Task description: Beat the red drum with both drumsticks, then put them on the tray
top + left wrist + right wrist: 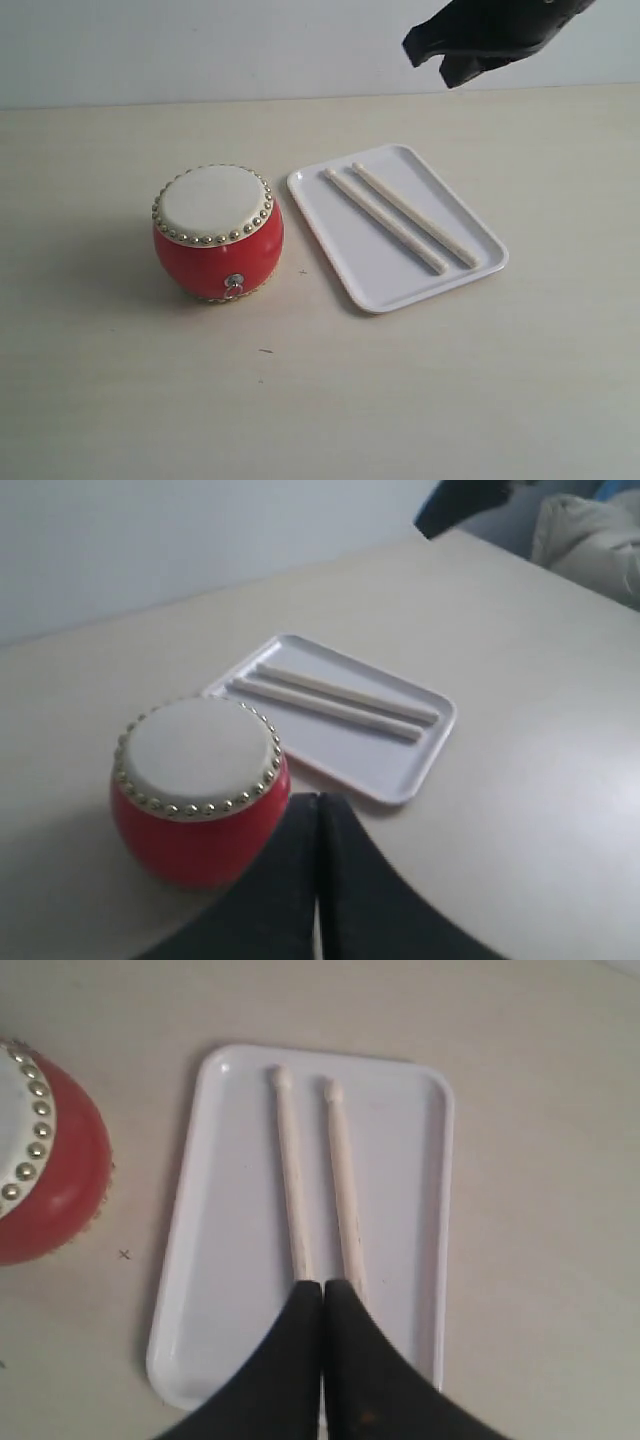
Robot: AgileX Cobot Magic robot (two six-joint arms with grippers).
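Your 2 drumsticks (385,222) lie side by side in the tray (375,270), beside the red drum (218,255). L & R jaws both closed tight, empty. Prob. pre-start or already done; if beating's pending, open up and grab 1 stick each.

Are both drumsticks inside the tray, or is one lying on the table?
Both are inside. The drumsticks lie flat and side by side on the white tray, and both are wholly within its raised rim.
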